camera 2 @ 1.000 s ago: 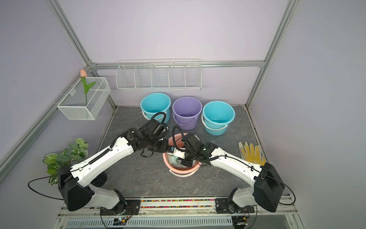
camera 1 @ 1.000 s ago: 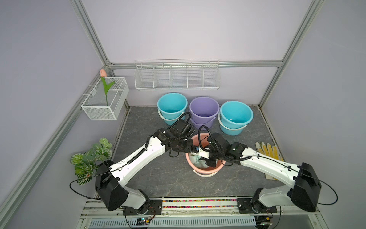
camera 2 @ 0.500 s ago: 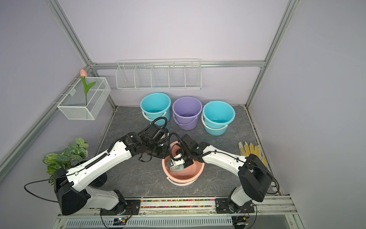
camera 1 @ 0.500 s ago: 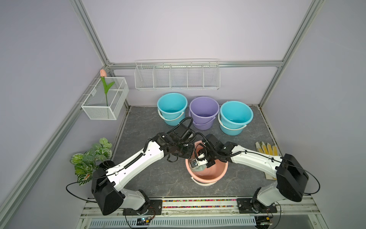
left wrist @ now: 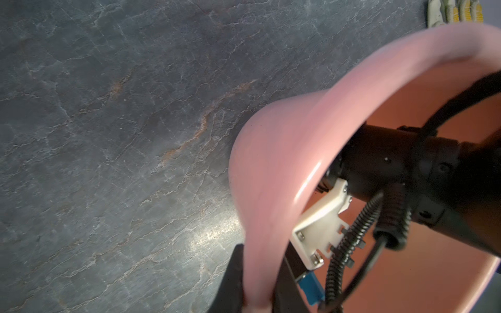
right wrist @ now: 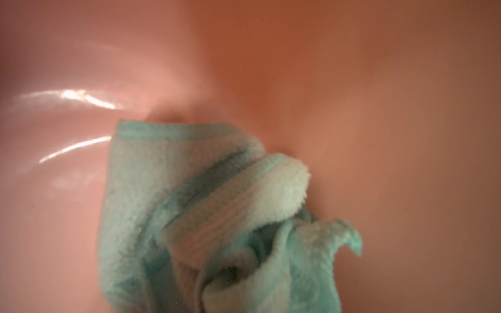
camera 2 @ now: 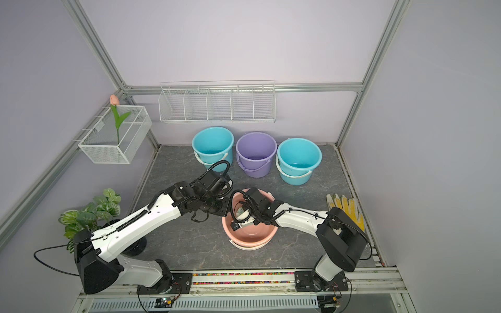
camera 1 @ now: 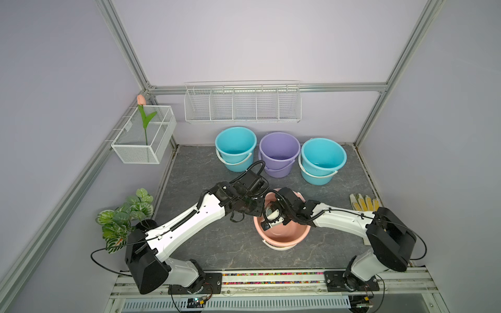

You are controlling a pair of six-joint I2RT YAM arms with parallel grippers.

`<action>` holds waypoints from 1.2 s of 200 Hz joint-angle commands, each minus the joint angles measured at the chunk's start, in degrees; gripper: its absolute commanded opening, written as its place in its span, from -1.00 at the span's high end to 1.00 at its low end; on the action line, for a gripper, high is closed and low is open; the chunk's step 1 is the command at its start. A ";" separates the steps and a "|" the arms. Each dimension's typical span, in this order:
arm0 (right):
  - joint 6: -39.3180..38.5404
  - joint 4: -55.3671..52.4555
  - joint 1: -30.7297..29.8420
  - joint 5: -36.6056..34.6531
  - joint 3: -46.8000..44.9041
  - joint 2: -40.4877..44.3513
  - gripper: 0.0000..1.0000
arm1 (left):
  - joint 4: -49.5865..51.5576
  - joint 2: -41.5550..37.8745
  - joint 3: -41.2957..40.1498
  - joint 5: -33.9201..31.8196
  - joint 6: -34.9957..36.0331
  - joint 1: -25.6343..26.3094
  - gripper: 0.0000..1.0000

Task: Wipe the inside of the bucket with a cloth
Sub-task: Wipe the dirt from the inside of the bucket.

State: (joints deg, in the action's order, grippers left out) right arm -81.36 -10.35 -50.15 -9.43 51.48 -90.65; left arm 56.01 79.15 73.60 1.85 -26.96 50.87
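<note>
The cloth [right wrist: 217, 216], a pale mint-green terry towel, is bunched inside the pink bucket [camera 1: 282, 241] and lies against its glossy inner wall. The right gripper [camera 1: 269, 215] reaches down into that bucket at the lower centre of both top views. Its fingers are hidden under the folds but are closed, with the towel gathered between them. The left gripper [left wrist: 261, 252] is clenched on the bucket's rim (one finger outside the wall, one inside). At the upper centre stand a left turquoise bucket [camera 1: 235, 143], a purple bucket [camera 1: 279, 149] and a right turquoise bucket [camera 1: 322, 157]. At the upper left, a wire basket [camera 1: 143, 151] holds a single tulip [camera 1: 141, 100].
</note>
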 commanded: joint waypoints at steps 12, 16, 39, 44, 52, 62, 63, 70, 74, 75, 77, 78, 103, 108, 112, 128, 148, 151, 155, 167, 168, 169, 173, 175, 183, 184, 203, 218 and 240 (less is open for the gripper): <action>2.33 -18.04 -1.67 -8.73 2.18 1.90 0.87 | 6.67 -0.46 3.44 -4.38 -0.61 0.95 1.00; 3.13 -20.11 -1.94 -8.64 2.46 2.08 0.86 | 6.99 -0.33 3.69 -4.85 -0.61 0.96 1.00; 8.74 -31.64 -2.89 -4.50 5.13 2.39 0.86 | 8.73 0.36 5.16 -7.10 -0.40 1.20 1.00; 9.68 -33.42 -3.08 -3.07 5.54 2.34 0.87 | 8.94 0.51 5.46 -7.49 -0.37 1.28 1.00; 10.55 -36.21 -3.36 -0.58 6.02 2.17 0.86 | 9.03 0.65 5.64 -7.75 -0.35 1.35 1.00; 11.27 -38.82 -3.61 2.49 6.42 1.92 0.87 | 8.92 0.83 5.78 -8.11 -0.39 1.47 1.00; 11.38 -39.02 -3.63 2.84 6.43 1.86 0.86 | 8.84 0.83 5.82 -8.10 -0.38 1.49 1.00; 11.96 -40.33 -3.72 5.35 6.67 1.59 0.86 | 8.61 0.91 5.85 -8.17 -0.29 1.64 1.00; 12.24 -41.03 -3.76 6.74 6.85 1.28 0.86 | 8.37 0.90 5.79 -8.17 -0.31 1.73 1.00; 12.30 -41.22 -3.74 7.08 6.90 1.23 0.86 | 8.35 0.95 5.78 -8.22 -0.34 1.71 1.00; 12.46 -41.52 -3.82 7.83 7.04 1.04 0.86 | 8.31 0.99 5.81 -8.23 -0.32 1.74 1.00; 12.55 -41.69 -3.82 8.24 7.09 1.02 0.86 | 8.23 0.95 5.83 -8.25 -0.35 1.71 1.00; 14.27 -42.75 -4.51 18.11 8.42 -0.68 0.86 | 6.55 1.05 4.96 -8.11 -0.59 2.00 1.00; 14.52 -42.64 -4.52 19.92 8.61 -1.19 0.87 | 5.89 0.98 4.53 -7.90 -0.51 1.95 1.00; 14.67 -42.45 -4.52 21.06 8.76 -1.59 0.86 | 5.43 0.93 4.19 -7.79 -0.56 1.97 1.00; 15.26 -41.32 -4.63 25.94 9.31 -3.57 0.87 | 3.07 0.74 2.54 -7.30 -0.54 2.11 1.00; 15.75 -38.96 -4.63 31.46 9.75 -5.47 0.86 | 2.34 0.91 1.89 -7.38 -0.81 2.27 1.00; 16.14 -38.06 -4.61 32.60 9.77 -5.66 0.86 | 2.20 0.91 1.81 -7.38 -0.86 2.34 1.00; 16.51 -37.26 -4.61 33.62 9.71 -5.75 0.86 | 1.98 0.91 1.60 -7.41 -0.88 2.32 1.00; 16.85 -34.48 -4.67 38.34 9.77 -5.85 0.86 | 1.46 0.73 1.11 -7.64 -1.07 2.44 1.00; 16.89 -34.30 -4.64 38.74 9.77 -5.85 0.87 | 1.42 0.69 1.07 -7.65 -1.16 2.46 1.00; 16.96 -34.08 -4.64 39.16 9.77 -5.85 0.86 | 1.36 0.67 1.04 -7.65 -1.16 2.47 1.00; 17.23 -32.91 -4.55 40.98 9.78 -5.78 0.86 | 1.09 0.65 0.87 -7.61 -1.21 2.46 1.00; 17.41 -32.26 -4.55 42.04 9.71 -5.77 0.87 | 1.00 0.63 0.78 -7.60 -1.29 2.41 1.00; 18.20 -29.62 -4.38 45.31 9.54 -5.73 0.87 | 0.69 0.65 0.58 -7.54 -1.34 2.39 1.00; 18.27 -29.19 -4.40 45.74 9.52 -5.70 0.86 | 0.68 0.65 0.53 -7.50 -1.38 2.39 1.00; 20.91 -21.66 -4.17 51.81 8.72 -6.02 0.86 | -0.15 0.58 -0.10 -7.41 -1.76 2.51 1.00; 25.11 -12.07 -4.17 52.59 6.51 -5.88 0.87 | -0.71 0.69 -0.68 -6.91 -1.95 2.57 1.00; 32.48 7.21 -4.52 47.31 0.62 -4.29 0.87 | -1.39 0.81 -1.41 -6.34 -2.11 2.73 1.00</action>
State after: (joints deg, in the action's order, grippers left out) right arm -58.11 -26.57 -53.32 35.16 57.14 -96.01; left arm 62.37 80.23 73.21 -4.08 -26.94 53.30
